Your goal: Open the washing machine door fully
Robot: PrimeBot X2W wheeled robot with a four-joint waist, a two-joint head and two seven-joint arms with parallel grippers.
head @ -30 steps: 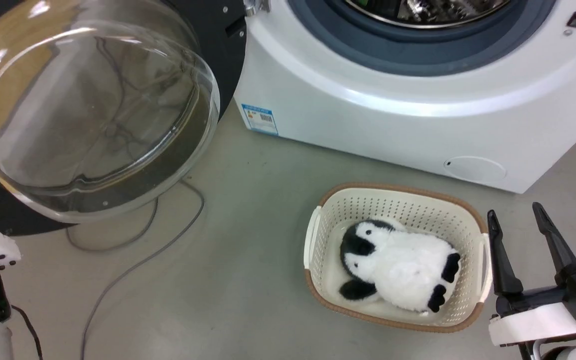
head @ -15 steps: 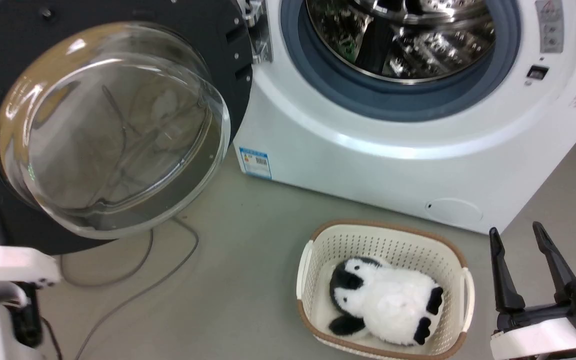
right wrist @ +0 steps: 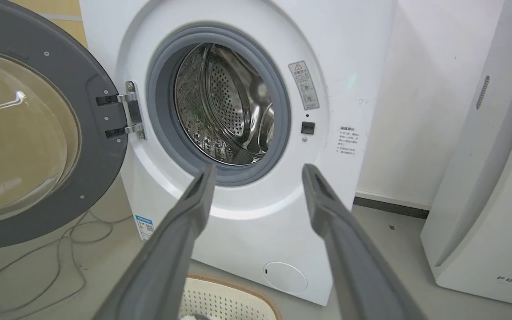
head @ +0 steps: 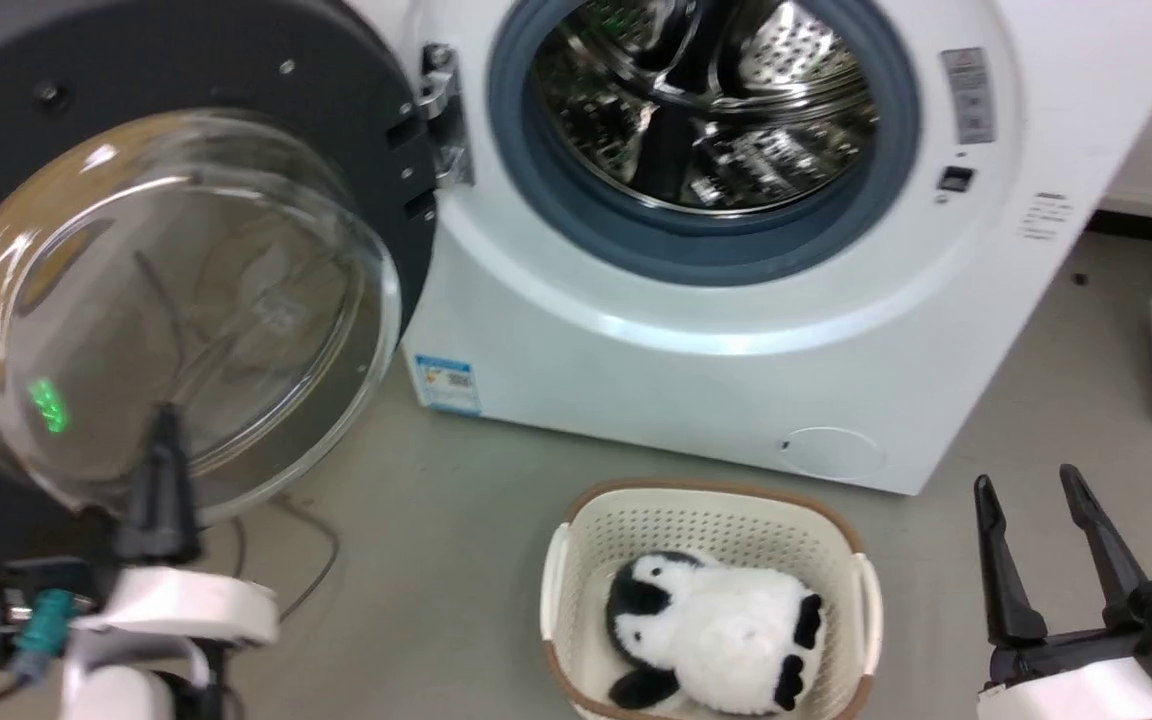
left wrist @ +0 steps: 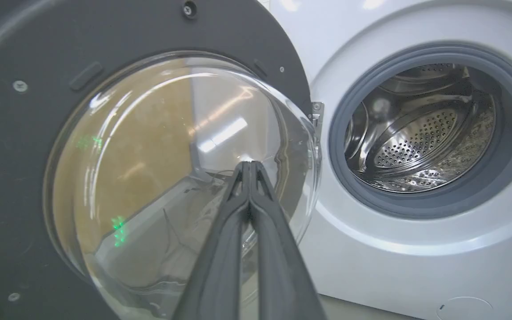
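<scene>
**Supervisor:** Position and facing of the washing machine door [head: 176,290]?

**Inspector:** It is swung out to the left of the washing machine [head: 696,360], hung on the metal hinge [head: 441,115] at its right edge. It stands upright, with the inner face and the bulging glass bowl [left wrist: 158,169] turned toward the robot. In the right wrist view it lies roughly in line with the cabinet front. The door is round, so there is no long axis to record; the hinge line runs vertical. The grey gasket [head: 696,250] and steel drum [head: 706,110] are fully exposed.

**Supervisor:** Grippers?

**Inspector:** Left gripper [left wrist: 249,165]: fingers pressed together with nothing between them, tips seen against the glass bowl. Contact with the glass cannot be determined. Right gripper [head: 1026,478]: fingers spread and holding nothing. It sits low at the right, well apart from the door and beside the basket [head: 576,540]. The basket holds a plush penguin [head: 716,640].

**Supervisor:** Changes against half a second ago?

**Inspector:** The head camera has lifted, so the whole scene sits lower in frame. More of the drum opening is now visible and the basket is near the bottom edge. That is camera movement, not movement of the objects. The door's angle to the cabinet reads unchanged. The left gripper's finger now rises before the bowl's lower rim, where earlier it stood at the frame's left edge against the door's dark ring. The right gripper is spread as before.
</scene>
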